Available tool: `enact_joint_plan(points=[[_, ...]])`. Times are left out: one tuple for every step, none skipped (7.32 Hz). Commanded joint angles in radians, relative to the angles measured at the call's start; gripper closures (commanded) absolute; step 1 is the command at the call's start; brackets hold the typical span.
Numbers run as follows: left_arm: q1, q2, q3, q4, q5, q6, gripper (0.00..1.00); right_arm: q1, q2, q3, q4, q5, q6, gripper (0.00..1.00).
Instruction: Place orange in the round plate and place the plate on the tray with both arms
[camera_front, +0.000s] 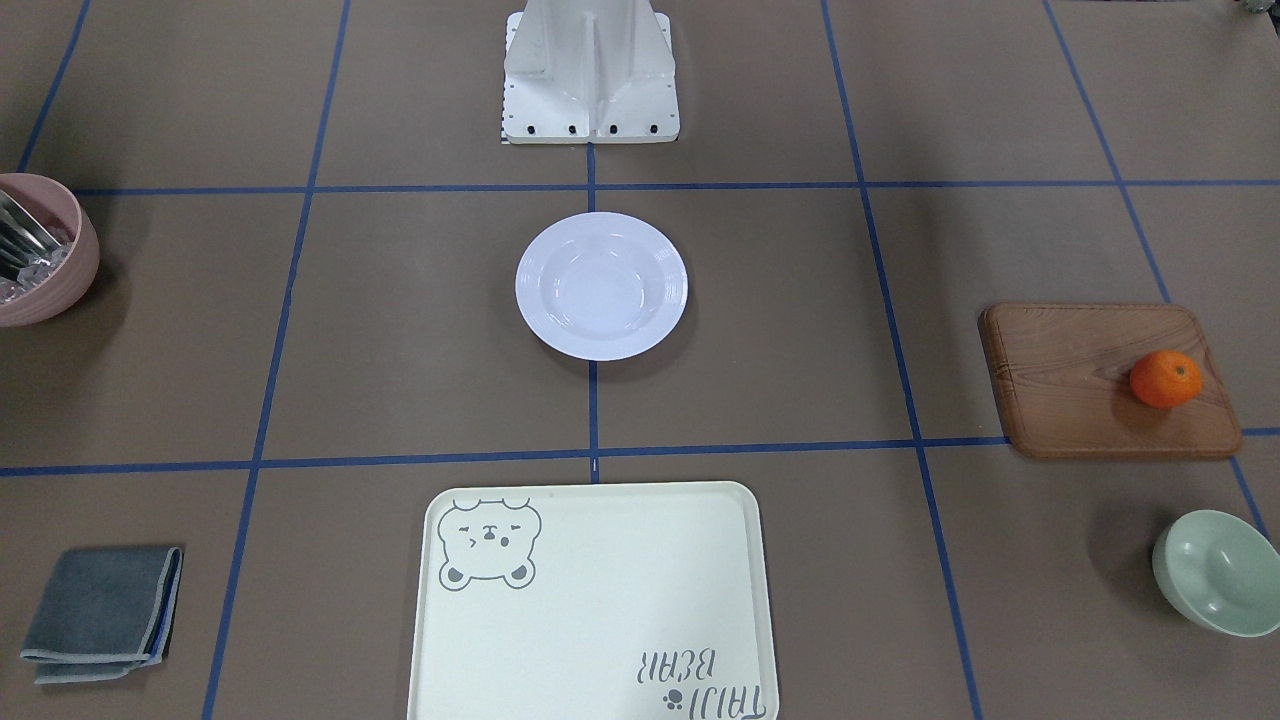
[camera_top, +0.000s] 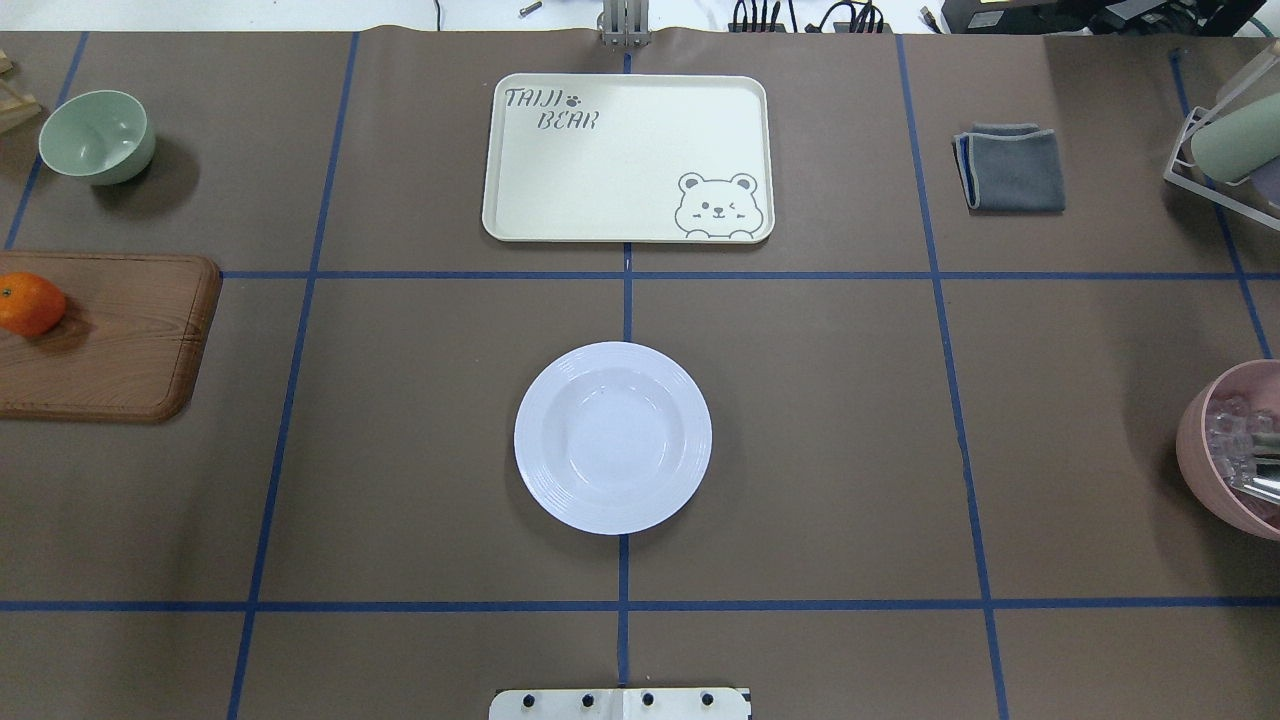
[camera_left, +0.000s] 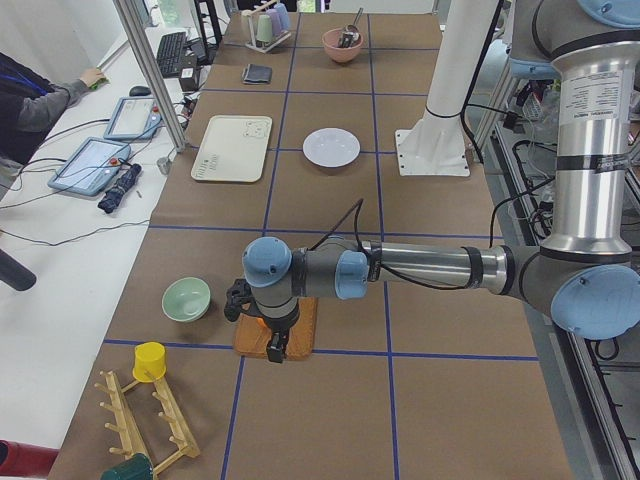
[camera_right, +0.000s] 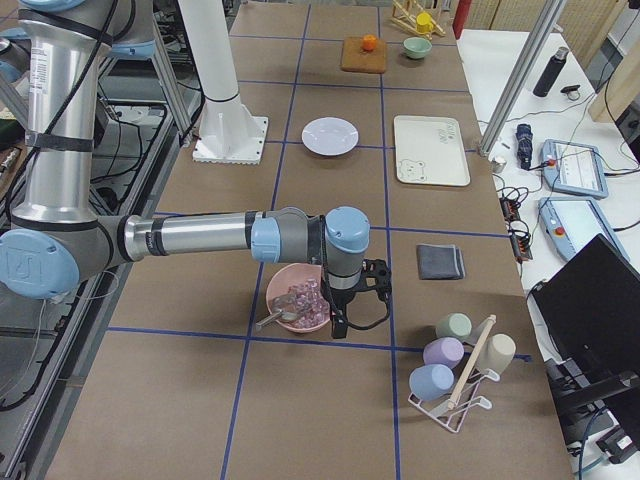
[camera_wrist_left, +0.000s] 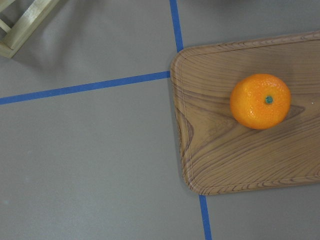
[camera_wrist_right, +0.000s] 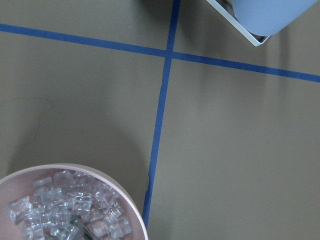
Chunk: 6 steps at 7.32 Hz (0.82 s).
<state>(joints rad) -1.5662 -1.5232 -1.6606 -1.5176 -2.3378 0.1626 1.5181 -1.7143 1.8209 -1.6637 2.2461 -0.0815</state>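
1. Front view: nearest me lies the tray (camera_front: 600, 600), flat on the desk (camera_front: 400, 330), with its bear print (camera_front: 490, 545) at one corner. Past it and apart from it, the plate (camera_front: 601, 286) sits on the centre line of tape (camera_front: 592, 420), between the tray and the robot base (camera_front: 590, 75). The orange (camera_front: 1165, 379) rests on the board (camera_front: 1070, 380) at the robot's left end, well apart from the plate. A green bowl (camera_front: 1218, 572) stands near the board. A pink bowl (camera_front: 50, 270) and a folded cloth (camera_front: 100, 612) are at the other end.
2. Overhead: I see the plate mid-desk, the tray beyond it on the same line, and the orange on the board at the left edge.
3. Left side view: the left arm (camera_left: 420, 268) reaches out low and the left fingers (camera_left: 274, 348) hang over the board. From here I cannot tell whether they are apart or together.
4. Right side view: the right arm (camera_right: 200, 238) stretches out level, with the right fingers (camera_right: 340, 325) hanging just beside the pink bowl. I cannot tell their state either.
5. Left wrist: I look straight down on the orange, stem dot up, sitting on the board near a rounded corner.
6. Right wrist: the pink bowl's rim fills the lower left, with clear cubes (camera_wrist_right: 75, 210) inside, beside a cross of tape.
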Motion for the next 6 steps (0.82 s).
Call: enact_joint_plan(points=[[0.000, -0.015, -0.004, 0.002, 0.000, -0.005, 0.01, 0.001, 0.004, 0.001, 0.002, -0.003, 0.006, 0.00], [0.000, -0.020, -0.007, -0.003, 0.002, -0.005, 0.01, 0.001, 0.013, 0.001, 0.002, -0.005, 0.009, 0.00], [0.000, -0.028, -0.027, -0.063, 0.008, -0.006, 0.01, 0.013, 0.013, 0.017, 0.002, 0.003, 0.009, 0.00], [0.000, -0.032, -0.031, -0.122, 0.009, -0.006, 0.01, 0.011, 0.016, 0.041, 0.002, -0.003, 0.009, 0.00], [0.000, -0.037, -0.025, -0.188, 0.009, -0.009, 0.01, 0.011, 0.033, 0.076, 0.004, -0.008, 0.009, 0.00], [0.000, -0.038, -0.027, -0.244, 0.009, -0.006, 0.01, 0.013, 0.076, 0.080, 0.004, -0.007, 0.012, 0.00]])
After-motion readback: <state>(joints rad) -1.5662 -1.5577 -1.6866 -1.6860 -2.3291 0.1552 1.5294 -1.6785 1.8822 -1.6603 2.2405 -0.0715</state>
